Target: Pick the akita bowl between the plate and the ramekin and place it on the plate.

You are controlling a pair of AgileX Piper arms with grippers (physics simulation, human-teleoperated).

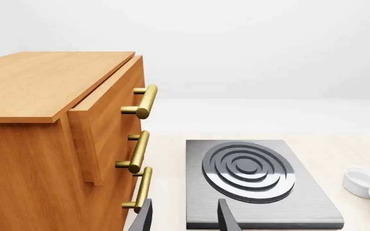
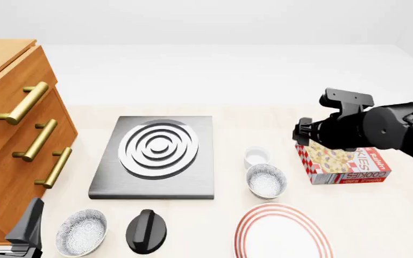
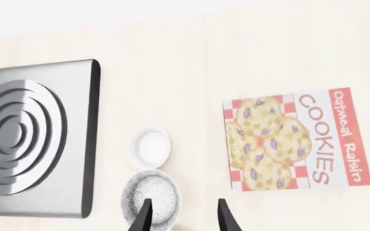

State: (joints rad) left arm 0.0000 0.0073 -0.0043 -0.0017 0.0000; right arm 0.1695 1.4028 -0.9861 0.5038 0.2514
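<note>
Right pincer apart, above akita bowl, w/ ramekin touching 1 edge, plate near other. Left pincer apart.

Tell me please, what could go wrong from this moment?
1. The ramekin nearly touches the akita bowl; the right gripper, open above, might knock it.
2. A twin bowl sits near the left gripper; taking it would be the wrong pick.
3. The plate lies close, so a low carry could clip its rim.
</note>
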